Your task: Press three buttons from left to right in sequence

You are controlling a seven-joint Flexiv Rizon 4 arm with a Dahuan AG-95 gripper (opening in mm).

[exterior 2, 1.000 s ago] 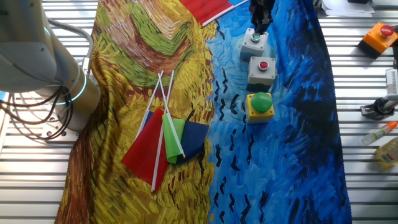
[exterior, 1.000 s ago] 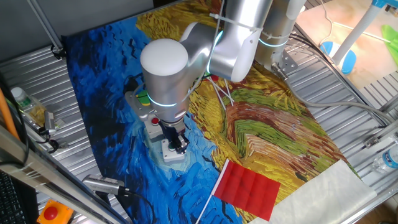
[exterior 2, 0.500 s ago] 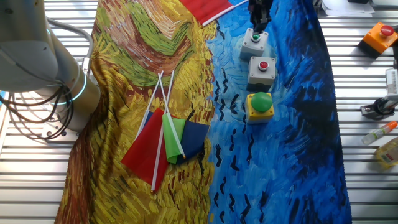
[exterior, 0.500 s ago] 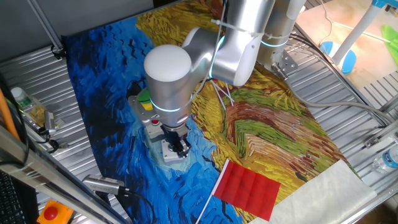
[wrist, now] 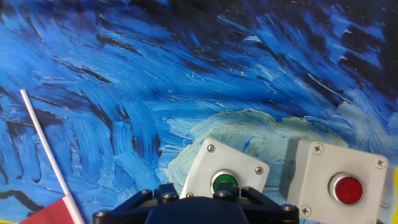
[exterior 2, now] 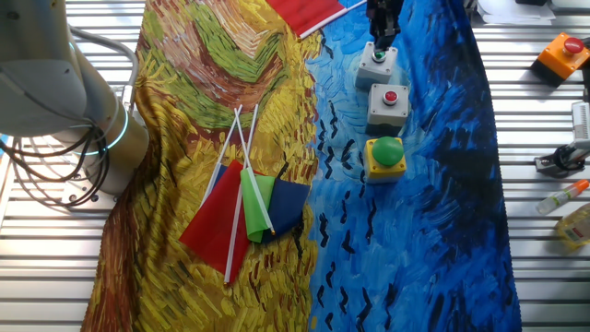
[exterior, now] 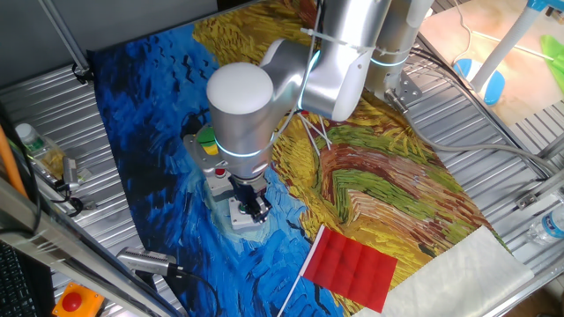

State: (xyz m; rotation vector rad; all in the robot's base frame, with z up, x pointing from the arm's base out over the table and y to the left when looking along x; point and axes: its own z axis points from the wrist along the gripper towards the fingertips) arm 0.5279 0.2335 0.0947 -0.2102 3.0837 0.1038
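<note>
The three button boxes lie in a row on the blue part of the painted cloth. The yellow box with the green dome [exterior 2: 385, 154] and the grey box with the red button [exterior 2: 388, 102] stand free. My gripper [exterior 2: 382, 35] is right over the grey box with the small green button [exterior 2: 378, 65], and I cannot tell whether it touches it. In one fixed view the gripper [exterior: 255, 208] hangs over that box [exterior: 246, 217], and the arm hides most of the other two. The hand view shows the small green button [wrist: 224, 182] just beyond the gripper body [wrist: 205, 208], with the red button [wrist: 347, 188] to its right. A finger gap shows.
A red flag [exterior: 351, 267] lies near the gripper, and its white stick [wrist: 46, 152] shows in the hand view. A bundle of coloured flags [exterior 2: 247, 208] lies on the yellow part of the cloth. An orange box with a red button [exterior 2: 564, 53] and bottles [exterior 2: 572, 212] sit off the cloth.
The arm's elbow has shifted slightly to the right. The gripper has stayed over the small green button and seems to have sunk a little.
</note>
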